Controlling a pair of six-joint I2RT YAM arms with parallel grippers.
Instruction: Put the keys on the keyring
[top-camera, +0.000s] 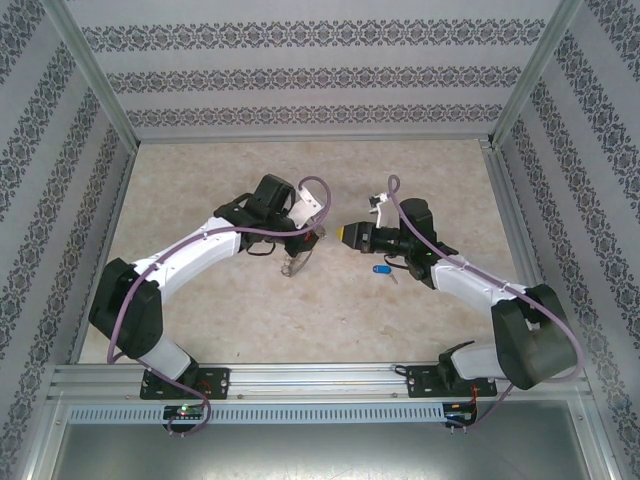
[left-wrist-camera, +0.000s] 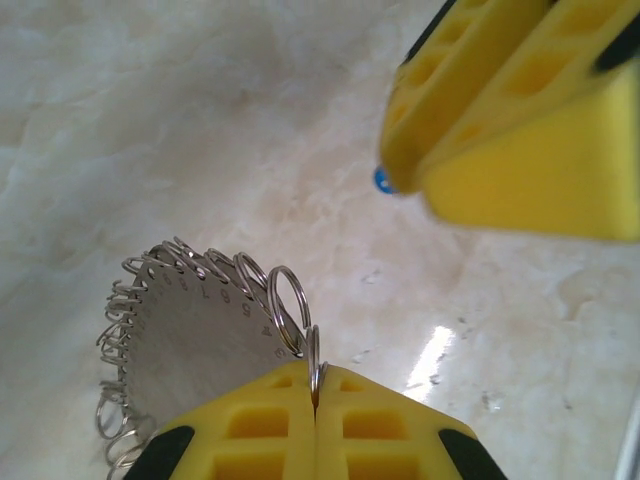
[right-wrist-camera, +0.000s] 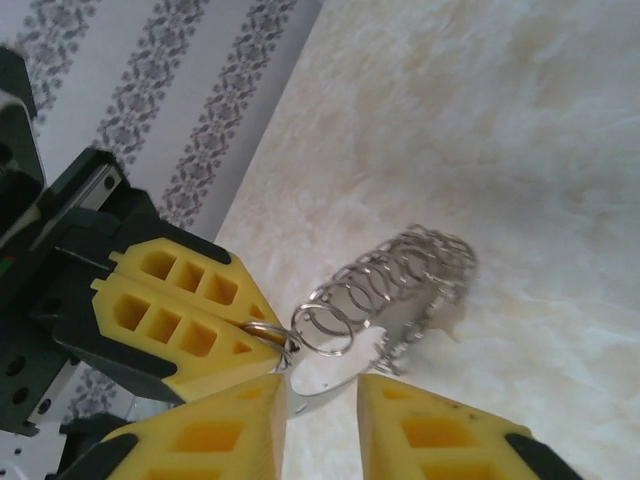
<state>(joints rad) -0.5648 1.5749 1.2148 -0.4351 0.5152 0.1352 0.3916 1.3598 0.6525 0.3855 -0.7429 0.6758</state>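
The keyring (left-wrist-camera: 190, 335) is a silvery numbered plate fringed with many small split rings. My left gripper (left-wrist-camera: 316, 378) is shut on one of those rings and holds the keyring above the table (top-camera: 296, 264). My right gripper (right-wrist-camera: 322, 388) faces it from the right, with its jaws a finger-width apart. The plate's lower edge (right-wrist-camera: 330, 380) lies beyond that gap, clear of the fingers. The key (top-camera: 382, 268), with its blue head, lies on the tabletop just below the right gripper (top-camera: 346, 235). A bit of the key's blue (left-wrist-camera: 382, 181) peeks out behind the right fingers (left-wrist-camera: 520, 130).
The pale marble-patterned tabletop (top-camera: 300, 170) is boxed in by patterned walls (top-camera: 300, 75) and aluminium posts (top-camera: 95, 70). A metal rail (top-camera: 320, 378) runs along the near edge at the arm bases.
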